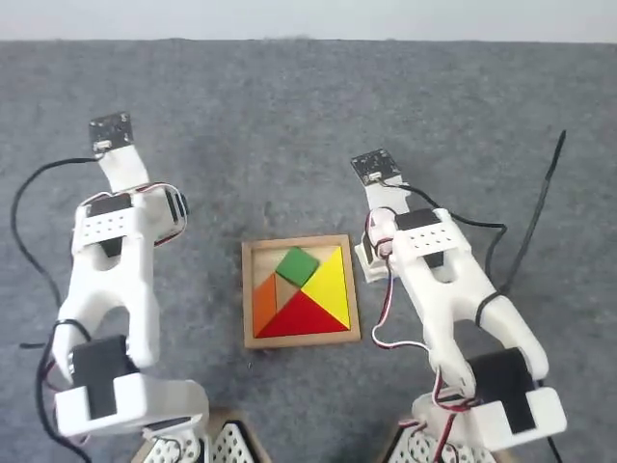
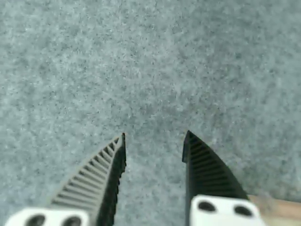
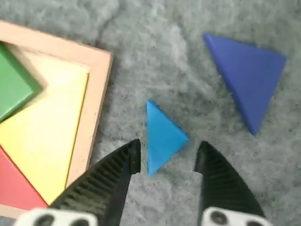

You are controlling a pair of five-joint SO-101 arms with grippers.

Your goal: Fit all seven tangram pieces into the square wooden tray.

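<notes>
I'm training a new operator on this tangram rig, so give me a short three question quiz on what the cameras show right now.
1. True or false: the right claw is shut on the small light blue triangle.
2. Which piece lies outside the wooden tray? A) the green square B) the dark blue triangle C) the yellow triangle
3. What does the left claw hold?

Key: 1 false, it is open, with the triangle lying on the carpet between its fingers. 2 B. 3 nothing, it is open over bare carpet.
</notes>
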